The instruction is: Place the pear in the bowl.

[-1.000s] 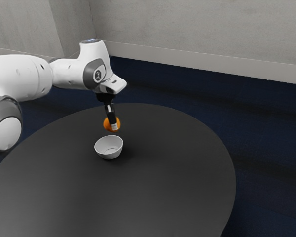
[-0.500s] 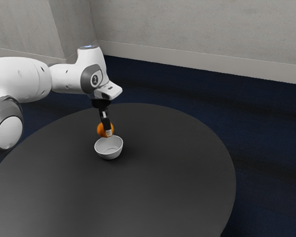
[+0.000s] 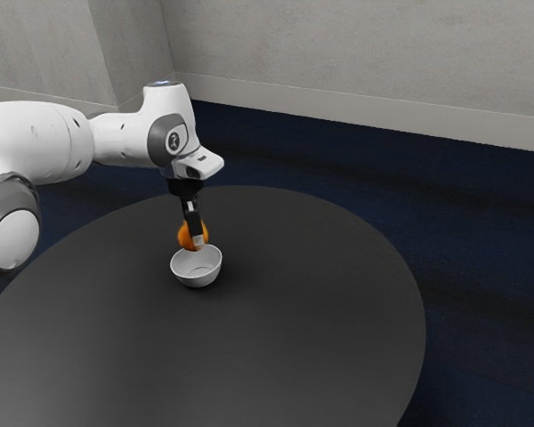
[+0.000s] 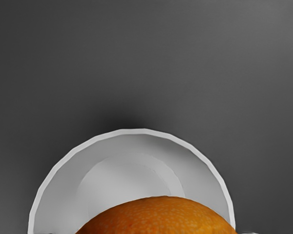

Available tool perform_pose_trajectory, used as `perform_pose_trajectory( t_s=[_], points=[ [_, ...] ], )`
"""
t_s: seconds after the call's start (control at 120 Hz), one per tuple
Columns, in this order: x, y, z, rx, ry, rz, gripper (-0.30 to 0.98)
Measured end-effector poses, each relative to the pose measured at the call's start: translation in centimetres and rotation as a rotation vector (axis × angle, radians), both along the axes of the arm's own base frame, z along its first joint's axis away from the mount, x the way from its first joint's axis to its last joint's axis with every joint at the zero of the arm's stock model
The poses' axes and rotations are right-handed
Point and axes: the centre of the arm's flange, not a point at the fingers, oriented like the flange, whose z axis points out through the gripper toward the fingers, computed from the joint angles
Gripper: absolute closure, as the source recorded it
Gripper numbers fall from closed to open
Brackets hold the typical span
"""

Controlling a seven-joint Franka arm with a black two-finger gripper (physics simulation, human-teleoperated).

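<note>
Pear (image 3: 185,237): round and orange-skinned, more like an orange to our eyes; it hangs between our fingertips, off the table (image 3: 294,320).
Gripper (image 3: 194,238): closed on it, pointing down.
Bowl (image 3: 196,278): below our fingertips, its opening partly under our load; we cannot tell how well centred.
Rim (image 4: 136,131): if we descend off-centre, our load may catch here and tip or shove the bowl.
Release: dropping from too high, or one finger dragging, could bounce our load out.
</note>
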Motion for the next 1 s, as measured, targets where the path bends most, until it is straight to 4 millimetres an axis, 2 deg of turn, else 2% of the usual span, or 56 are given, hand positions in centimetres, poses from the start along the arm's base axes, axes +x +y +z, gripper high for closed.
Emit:
perform_pose_trajectory(
  t_s=[0.233,0.3,0.4,0.542,0.642,0.758,0.858,1.0],
  points=[
    [-0.1,0.0,-0.1,-0.004,0.011,0.0,0.06],
    [-0.1,-0.1,0.8,-0.007,0.0,-0.001,0.05],
    [-0.6,0.0,5.4,-0.016,-0.05,0.0,0.03],
    [-2.9,0.1,14.8,0.0,-0.108,0.02,0.01],
    [-6.3,-2.6,22.4,0.018,-0.139,0.032,0.01],
    [-9.9,-5.7,28.0,0.029,-0.154,0.08,0.01],
    [-11.8,-7.3,31.0,0.051,-0.159,0.152,0.0],
    [-13.0,-9.7,32.2,0.06,-0.125,0.257,0.0]
  ],
)
